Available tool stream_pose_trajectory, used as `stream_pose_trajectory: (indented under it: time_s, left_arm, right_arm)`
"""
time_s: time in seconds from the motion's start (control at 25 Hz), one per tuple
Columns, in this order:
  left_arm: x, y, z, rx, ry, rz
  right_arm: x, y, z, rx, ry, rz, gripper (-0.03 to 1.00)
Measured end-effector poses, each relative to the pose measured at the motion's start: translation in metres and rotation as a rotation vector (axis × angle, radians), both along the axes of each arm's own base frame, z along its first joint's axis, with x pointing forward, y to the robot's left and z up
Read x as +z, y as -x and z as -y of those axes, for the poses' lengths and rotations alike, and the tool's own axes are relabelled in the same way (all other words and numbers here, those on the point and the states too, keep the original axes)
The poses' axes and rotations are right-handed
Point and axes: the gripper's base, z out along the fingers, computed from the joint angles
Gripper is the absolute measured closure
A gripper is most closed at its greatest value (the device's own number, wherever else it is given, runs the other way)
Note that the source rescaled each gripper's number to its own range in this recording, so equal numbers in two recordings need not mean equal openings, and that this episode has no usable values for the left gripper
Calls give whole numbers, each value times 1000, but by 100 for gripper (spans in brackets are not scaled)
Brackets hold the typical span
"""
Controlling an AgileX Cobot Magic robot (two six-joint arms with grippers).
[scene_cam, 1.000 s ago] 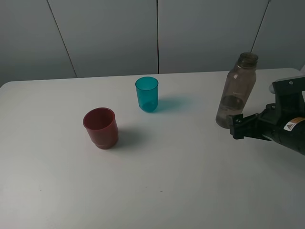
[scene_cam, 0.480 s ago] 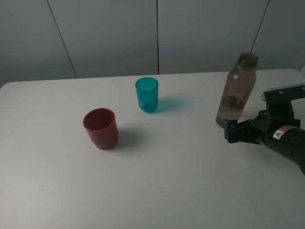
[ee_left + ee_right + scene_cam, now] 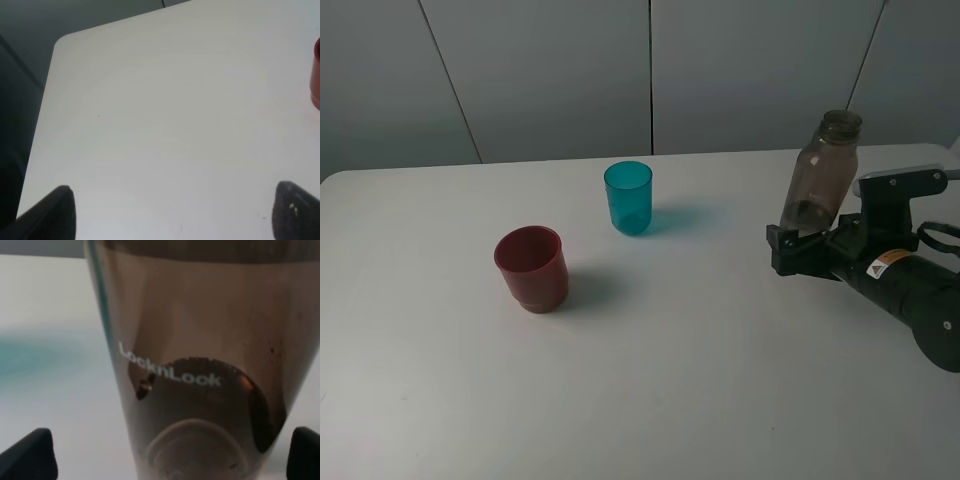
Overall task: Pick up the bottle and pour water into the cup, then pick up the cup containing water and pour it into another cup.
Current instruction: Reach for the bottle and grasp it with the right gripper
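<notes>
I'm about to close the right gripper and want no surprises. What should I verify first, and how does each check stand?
1. Right gripper open: ok.
2. Tall smoky grey-brown translucent plastic bottle between its jaws: not yet, though centred in the right wrist view.
3. Water in the bottle: cannot tell.
4. Small teal translucent plastic tumbler upright: ok.
5. Squat dark-red opaque plastic cup upright, apart from the tumbler: ok.
6. Left gripper away from the bottle: ok.
</notes>
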Motion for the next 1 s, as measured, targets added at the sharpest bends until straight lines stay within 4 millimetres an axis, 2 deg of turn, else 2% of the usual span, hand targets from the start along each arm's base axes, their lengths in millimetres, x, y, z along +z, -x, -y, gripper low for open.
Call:
stream_pose_trajectory:
  time_s: [0.72, 1.0]
  left_arm:
    - [0, 0, 0, 0, 0, 0]
    - [0, 0, 0, 0, 0, 0]
  right_arm:
    - [-12, -30, -5, -46, -7, 52, -3]
    - [-12, -31, -1, -88, -8, 68, -3]
